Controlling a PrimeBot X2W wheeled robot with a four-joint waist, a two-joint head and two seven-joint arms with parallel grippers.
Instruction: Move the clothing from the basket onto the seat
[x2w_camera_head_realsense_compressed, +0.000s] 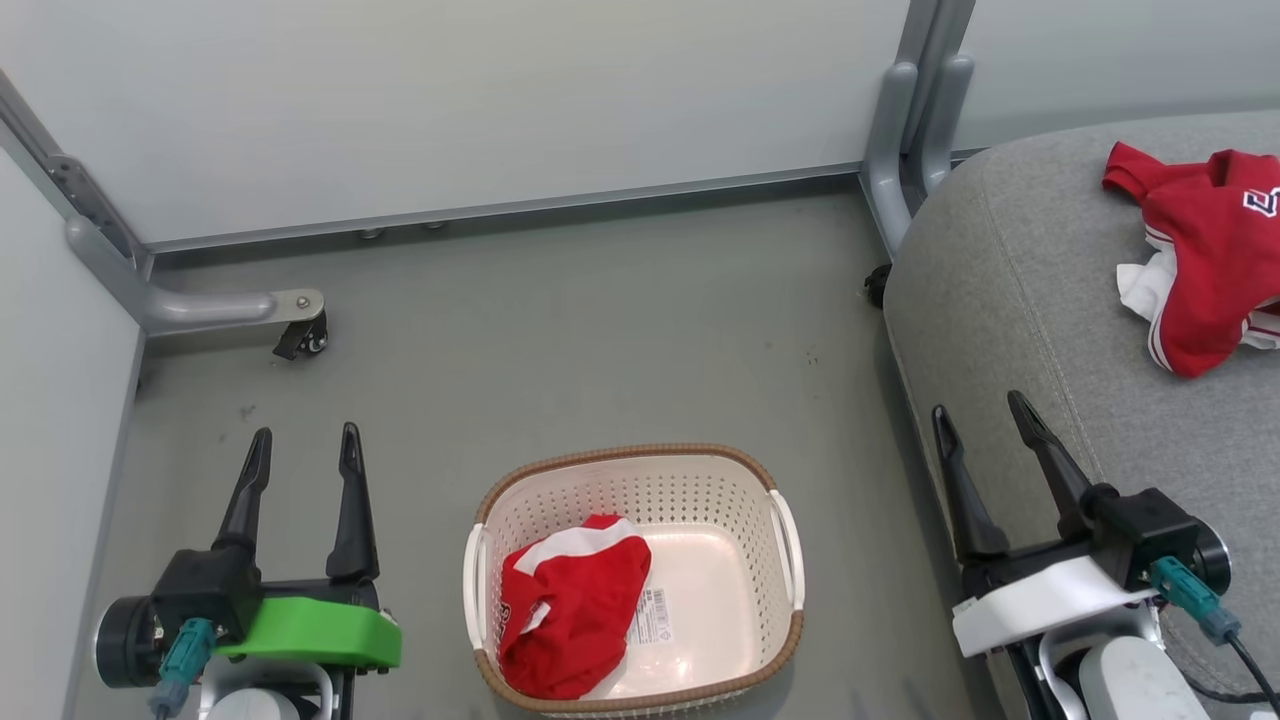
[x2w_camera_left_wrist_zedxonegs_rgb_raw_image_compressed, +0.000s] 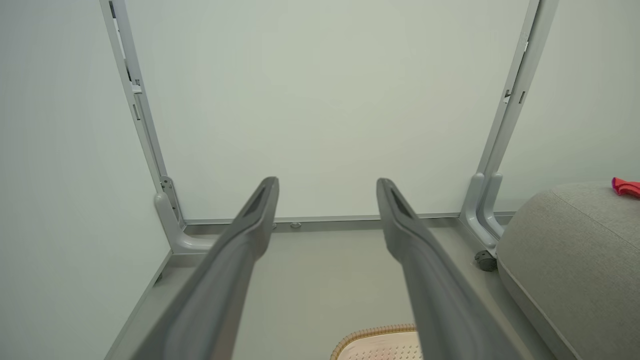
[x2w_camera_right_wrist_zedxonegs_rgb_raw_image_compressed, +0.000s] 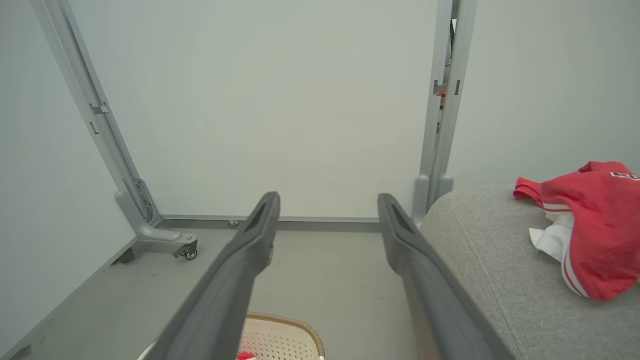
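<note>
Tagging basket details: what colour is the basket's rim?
Brown, woven-look, around the cream perforated basket. It shows best in the head view.

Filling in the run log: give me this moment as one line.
progress: half done | jersey: on seat | banded garment: in basket | left claw: open, empty | right claw: open, empty

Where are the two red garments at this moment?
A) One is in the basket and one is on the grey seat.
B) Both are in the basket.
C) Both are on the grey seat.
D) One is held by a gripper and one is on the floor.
A: one red garment lies inside the basket, and the red jersey lies on the grey seat.
</note>
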